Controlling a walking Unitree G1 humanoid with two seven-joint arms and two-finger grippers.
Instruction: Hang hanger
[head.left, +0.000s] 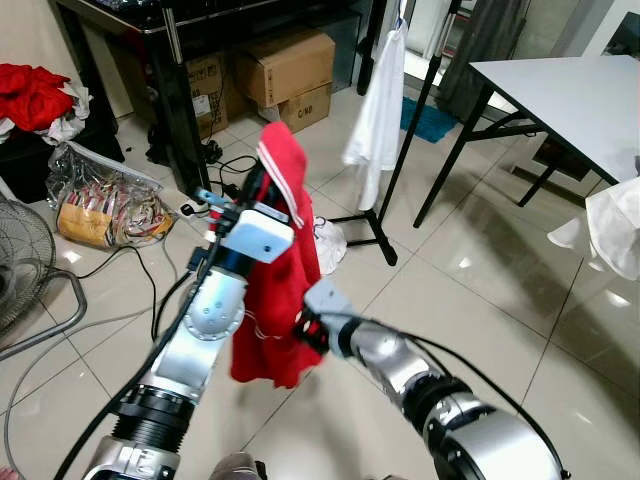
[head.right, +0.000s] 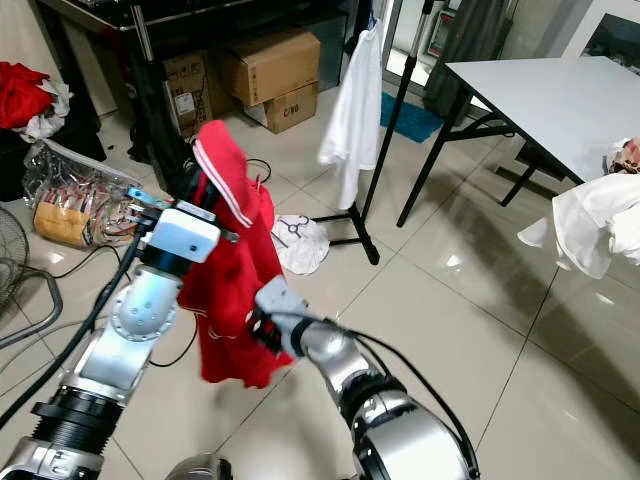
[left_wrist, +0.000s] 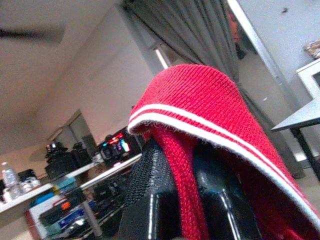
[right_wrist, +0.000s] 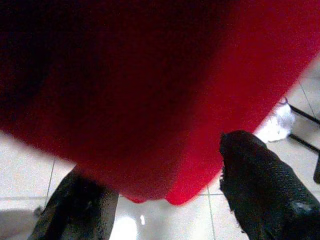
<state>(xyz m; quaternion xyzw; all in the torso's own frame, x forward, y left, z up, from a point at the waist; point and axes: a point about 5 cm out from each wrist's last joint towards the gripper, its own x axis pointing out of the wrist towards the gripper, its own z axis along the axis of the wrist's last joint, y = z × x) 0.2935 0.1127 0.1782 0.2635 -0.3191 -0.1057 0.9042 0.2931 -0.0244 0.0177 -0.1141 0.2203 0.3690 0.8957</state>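
Note:
A red knitted garment with white stripes (head.left: 285, 270) hangs from my raised left gripper (head.left: 262, 192). In the left wrist view the left gripper (left_wrist: 187, 202) is shut on a fold of that red cloth, which drapes over the fingertips. My right gripper (head.left: 310, 332) is at the garment's lower hem. Its two black fingers (right_wrist: 265, 195) stand wide apart and open, with the red cloth (right_wrist: 150, 90) hanging just beyond them. A black clothes rack (head.left: 422, 105) with a white shirt (head.left: 378, 110) on it stands about a metre ahead.
Cardboard boxes (head.left: 285, 65) and a dark shelf unit (head.left: 170, 90) are at the back left. Cables, a plastic bag (head.left: 105, 205) and a white cloth (head.left: 328, 243) lie on the tiled floor. A white folding table (head.left: 565, 100) stands to the right.

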